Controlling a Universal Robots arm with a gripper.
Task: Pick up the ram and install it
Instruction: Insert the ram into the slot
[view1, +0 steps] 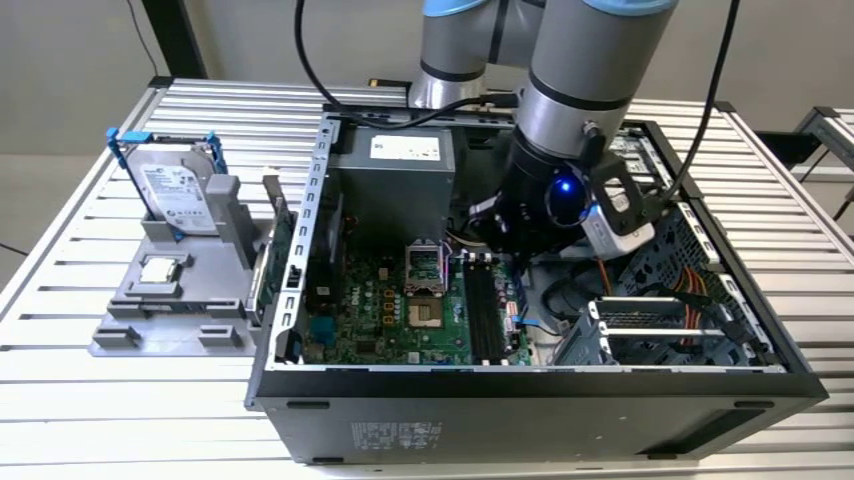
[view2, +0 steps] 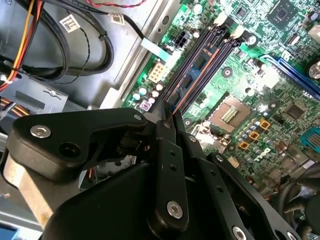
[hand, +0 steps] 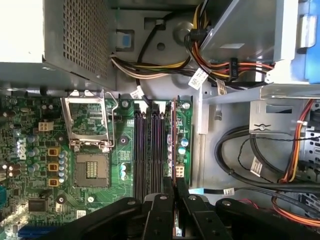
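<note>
The ram (hand: 173, 145) is a thin dark-green stick seen edge-on, with my gripper (hand: 174, 184) shut on it between black fingers (hand: 161, 210). It runs parallel to the black memory slots (hand: 145, 150), over the slot farthest from the empty processor socket (hand: 91, 170). Whether it sits in that slot I cannot tell. In the second wrist view the gripper (view2: 169, 114) closes on the ram's edge (view2: 200, 72) above the same slots (view2: 212, 47). In the exterior view the arm's wrist (view1: 554, 195) hangs inside the open computer case (view1: 534, 385), above the slots (view1: 483, 310).
A silver hard drive in a blue frame (view1: 174, 190) and a small square processor chip (view1: 160, 268) rest on a grey holder (view1: 174, 330) at the exterior view's left. Inside the case are the power supply (view1: 400, 165), bundled cables (hand: 235, 65) and a drive cage (view1: 667, 320).
</note>
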